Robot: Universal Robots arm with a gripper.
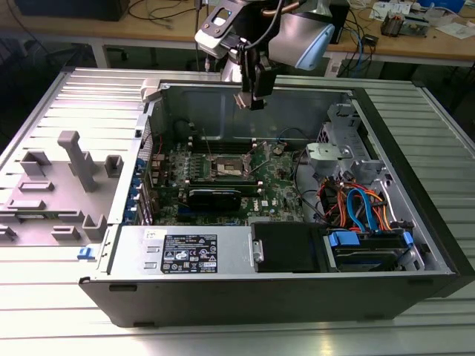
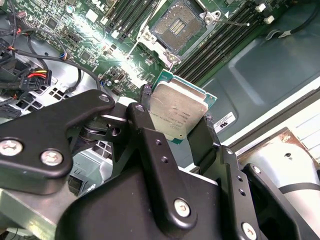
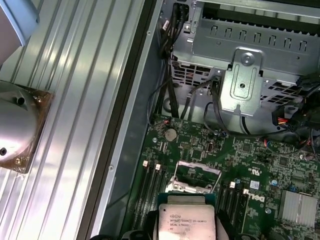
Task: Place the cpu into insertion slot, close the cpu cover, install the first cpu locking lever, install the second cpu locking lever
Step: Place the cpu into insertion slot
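Pincer (image 2: 177,108) clenched on the cpu (image 2: 174,117), gripping two opposite edges. Insertion slot (image 2: 178,28) lies open, well below pincer. Cpu prob. light, stiff, thin; slick metal top, fragile underside, so edge grip only w/ gentle squeeze.

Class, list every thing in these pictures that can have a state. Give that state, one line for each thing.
gripper, shut on the cpu.
cpu, held in the air, not yet seated.
insertion slot, empty, with its contacts bare.
cpu cover, raised off the slot, not closed.
computer case, lying on its side and open, with the side panel off.
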